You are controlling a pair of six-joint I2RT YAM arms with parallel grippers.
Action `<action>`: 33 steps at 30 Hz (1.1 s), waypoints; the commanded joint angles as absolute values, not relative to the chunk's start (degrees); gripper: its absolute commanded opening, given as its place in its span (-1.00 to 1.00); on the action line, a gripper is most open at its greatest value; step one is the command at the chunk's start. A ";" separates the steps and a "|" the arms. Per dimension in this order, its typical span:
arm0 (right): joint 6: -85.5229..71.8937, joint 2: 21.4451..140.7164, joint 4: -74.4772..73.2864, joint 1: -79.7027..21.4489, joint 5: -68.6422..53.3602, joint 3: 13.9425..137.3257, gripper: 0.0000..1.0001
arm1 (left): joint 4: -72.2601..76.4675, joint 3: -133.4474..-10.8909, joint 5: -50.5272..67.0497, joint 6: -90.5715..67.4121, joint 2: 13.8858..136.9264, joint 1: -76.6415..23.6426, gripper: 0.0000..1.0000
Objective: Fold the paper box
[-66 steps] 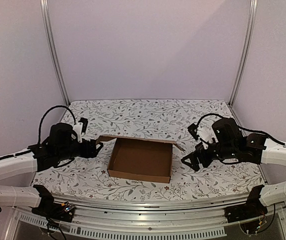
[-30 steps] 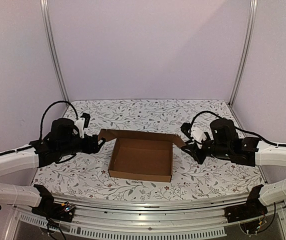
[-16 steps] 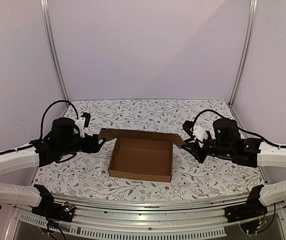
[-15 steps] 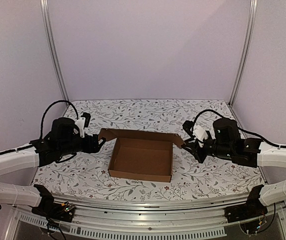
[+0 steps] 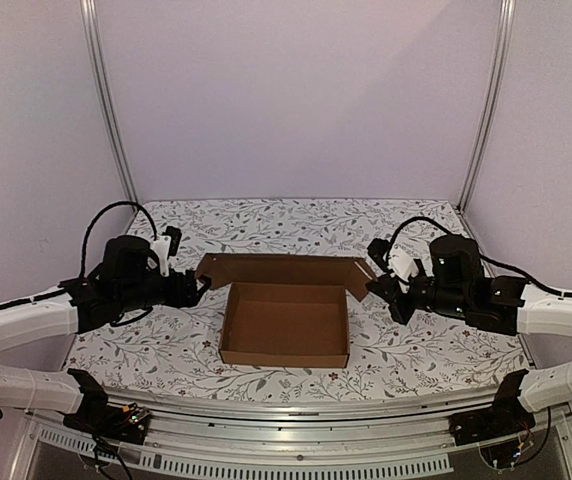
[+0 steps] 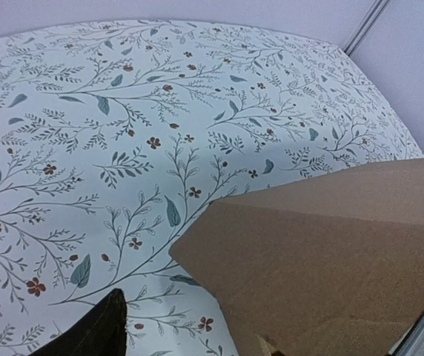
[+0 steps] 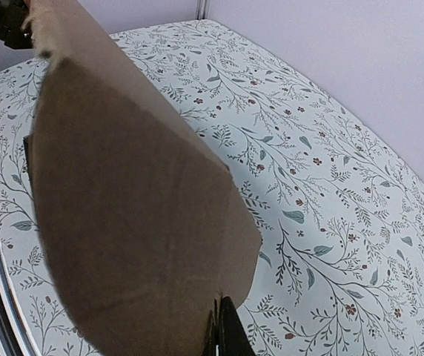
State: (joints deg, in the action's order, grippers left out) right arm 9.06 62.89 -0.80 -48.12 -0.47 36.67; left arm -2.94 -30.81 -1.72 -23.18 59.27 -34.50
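Paper box (image 5: 286,325) back flap (image 5: 284,270) raised: right jaws clamp its corner, left jaws apart.

Lab enclosure: aluminium frame (image 5: 107,120), plain walls (image 5: 296,100)

Centre of the surface (image 5: 406,362) is taken by the paper box (image 5: 284,338) — low walls on four sides, interior open from above. Its lid flap (image 5: 284,270) stands raised along the far wall and bars a straight pass from front to rear. The left end effector (image 5: 200,289), jaws apart, sits at the flap's left corner; the right end effector (image 5: 375,288), pinched on the right corner, closes that end. Open surface lies behind the flap, on both sides of the box, and in a narrow strip before it. Frame posts (image 5: 110,110) bound the rear corners.
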 commanded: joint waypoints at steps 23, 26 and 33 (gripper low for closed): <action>7.44 59.50 -8.98 -48.36 -4.43 39.63 -1.00 | 5.85 -22.74 4.14 -17.80 48.53 -35.33 0.34; 6.98 59.42 -9.74 -48.39 -4.86 39.73 -1.00 | 9.01 -21.46 6.67 -15.22 47.98 -35.33 0.15; 6.18 59.17 -10.63 -48.34 -5.47 40.14 -1.00 | 15.35 -18.46 9.14 -10.47 47.79 -35.33 -0.02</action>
State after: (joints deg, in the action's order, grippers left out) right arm 7.68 60.14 -8.40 -48.12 -3.62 38.74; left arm 9.85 -20.47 6.92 -14.83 48.23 -34.76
